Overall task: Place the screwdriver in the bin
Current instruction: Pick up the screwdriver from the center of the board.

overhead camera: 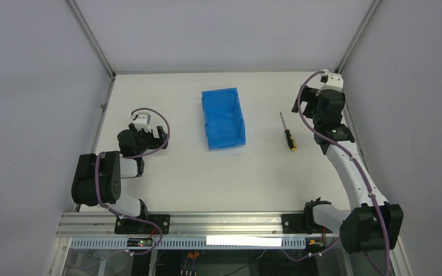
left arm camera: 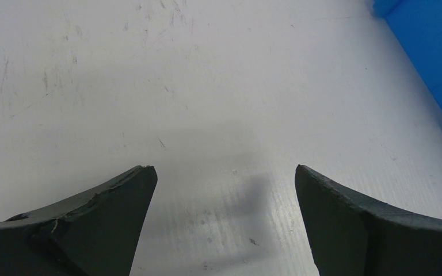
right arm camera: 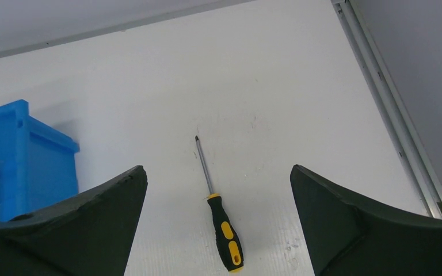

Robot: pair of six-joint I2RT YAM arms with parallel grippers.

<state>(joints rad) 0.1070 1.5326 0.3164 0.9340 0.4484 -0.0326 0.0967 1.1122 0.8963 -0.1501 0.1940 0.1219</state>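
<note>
Right gripper [right arm camera: 217,169] hangs with its fingers spread wide and nothing between them, raised above the table [overhead camera: 207,178] at the far right, close to the grey side wall [overhead camera: 414,115] and the metal rail [right arm camera: 391,109] along the table's right edge. Seen from its wrist camera, the screwdriver [overhead camera: 288,133] lies flat on the white surface, framed by the gap between the two dark fingers but lower than them and not touched. Its thin shaft points toward the far side and its black and yellow handle toward the near side, the handle end angled slightly to the right. It lies to the right of the bin [overhead camera: 227,141] and apart from it, with white tabletop showing between the two. The blue bin stands upright near the middle of the table, a little toward the far side, its long sides running near to far, and only blue plastic is visible inside it. Left gripper [left arm camera: 224,169] is also spread apart and holds nothing. It sits over scuffed white tabletop to the left of the bin, its arm folded back at the near left corner. A blue edge of the bin reaches into the upper right of the left wrist view, well apart from the fingers, and a soft shadow falls on the table between them.
</note>
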